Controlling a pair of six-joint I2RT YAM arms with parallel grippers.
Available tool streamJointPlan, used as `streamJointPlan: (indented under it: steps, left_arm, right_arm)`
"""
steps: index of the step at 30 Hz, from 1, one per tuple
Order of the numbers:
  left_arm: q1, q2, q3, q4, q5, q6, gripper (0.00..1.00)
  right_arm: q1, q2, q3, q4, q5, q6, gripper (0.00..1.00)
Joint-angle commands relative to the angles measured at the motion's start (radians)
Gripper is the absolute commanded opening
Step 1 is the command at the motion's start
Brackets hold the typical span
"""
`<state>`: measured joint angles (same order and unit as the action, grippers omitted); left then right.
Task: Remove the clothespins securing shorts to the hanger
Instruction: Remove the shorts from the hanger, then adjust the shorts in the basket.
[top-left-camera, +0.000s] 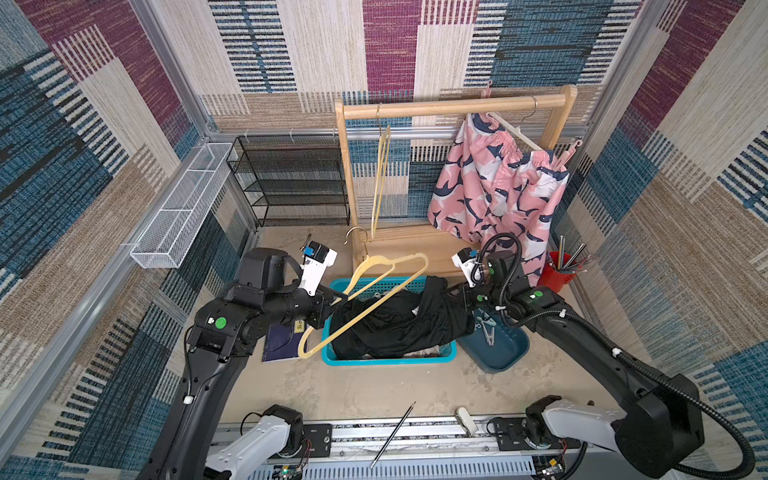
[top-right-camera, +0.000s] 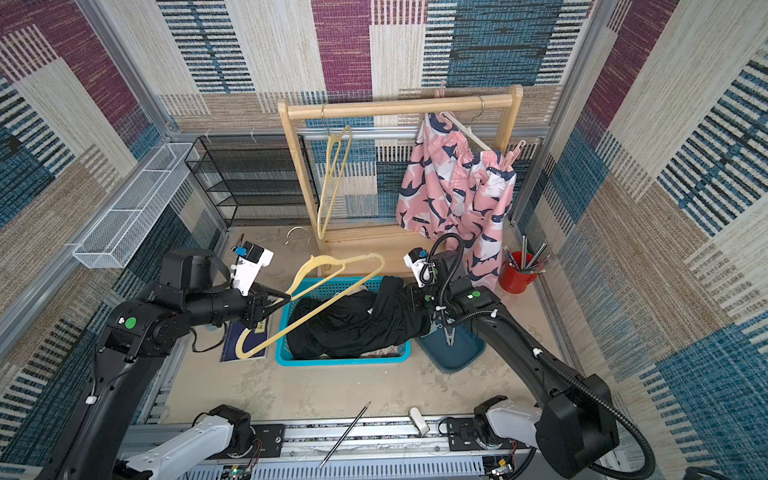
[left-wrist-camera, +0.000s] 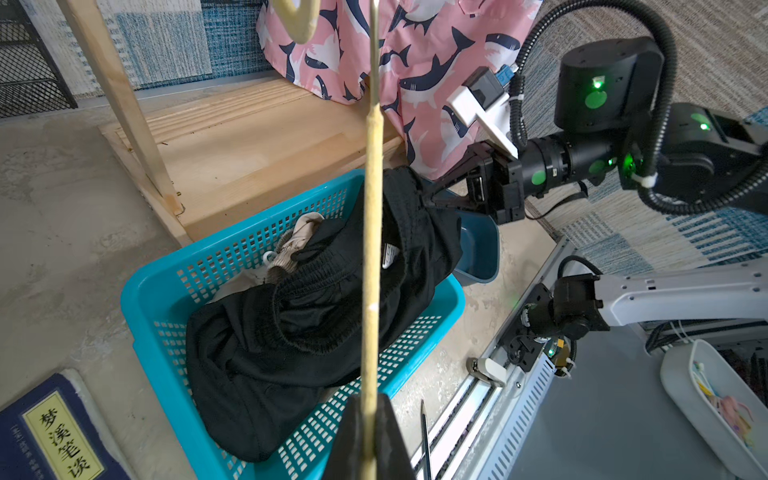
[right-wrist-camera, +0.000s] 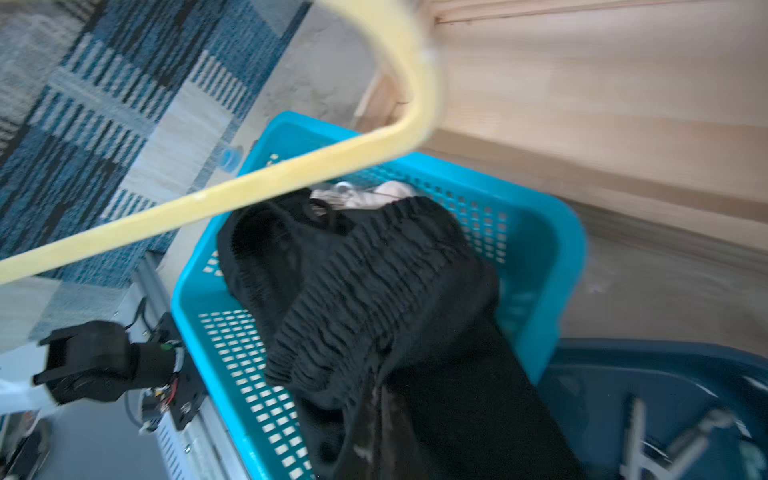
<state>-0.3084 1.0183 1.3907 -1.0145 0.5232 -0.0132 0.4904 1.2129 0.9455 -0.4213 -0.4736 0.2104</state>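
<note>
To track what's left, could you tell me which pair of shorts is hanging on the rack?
The pink shark-print shorts, pinned to a white hanger; the black shorts and beige shorts lie in the teal basket.

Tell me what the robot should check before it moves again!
1. Left gripper shut on the yellow hanger: ok.
2. Right gripper shut on the black shorts: ok.
3. Black shorts over the basket: ok.
4. Hanger clear of the black shorts: cannot tell, its bar crosses over them.
5. Loose clips lying in the blue tray: ok.
6. Pink shorts unclipped: not ok, they hang from the rack with a pink clip on.
</note>
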Motion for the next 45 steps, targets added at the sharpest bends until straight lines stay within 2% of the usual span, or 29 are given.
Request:
streamJointPlan:
  steps: [1, 7, 16, 21, 26, 29, 33, 37, 40, 45]
  left_arm:
    - [0.000, 0.019, -0.009, 0.110, 0.028, -0.056, 0.00]
    - [0.000, 0.056, -0.015, 0.155, 0.040, -0.071, 0.00]
    - [0.000, 0.078, -0.047, 0.186, 0.044, -0.085, 0.00]
    - [0.000, 0.084, -0.066, 0.201, 0.044, -0.089, 0.00]
    - [0.000, 0.092, -0.080, 0.207, 0.046, -0.087, 0.00]
    - [0.000, 0.098, -0.084, 0.210, 0.046, -0.086, 0.00]
    - [0.000, 0.105, -0.087, 0.217, 0.047, -0.085, 0.00]
    - [0.000, 0.112, -0.086, 0.222, 0.047, -0.087, 0.00]
    - [0.000, 0.113, -0.084, 0.221, 0.047, -0.085, 0.00]
    - [0.000, 0.116, -0.087, 0.223, 0.047, -0.085, 0.00]
  right_arm:
    - [0.075, 0.002, -0.002, 0.109, -0.021, 0.071, 0.00]
    - [0.217, 0.052, -0.072, 0.325, -0.047, 0.142, 0.00]
    - [0.353, 0.208, -0.114, 0.560, -0.056, 0.197, 0.00]
    - [0.379, 0.295, -0.132, 0.637, -0.036, 0.201, 0.00]
    - [0.379, 0.318, -0.155, 0.672, 0.001, 0.189, 0.00]
    - [0.379, 0.305, -0.139, 0.636, 0.024, 0.182, 0.04]
    - [0.379, 0.253, -0.100, 0.550, 0.088, 0.168, 0.26]
    - [0.379, 0.213, -0.026, 0.395, 0.162, 0.140, 0.43]
    - [0.376, 0.176, 0.023, 0.295, 0.203, 0.143, 0.48]
    - [0.345, 0.143, 0.072, 0.113, 0.302, 0.170, 0.49]
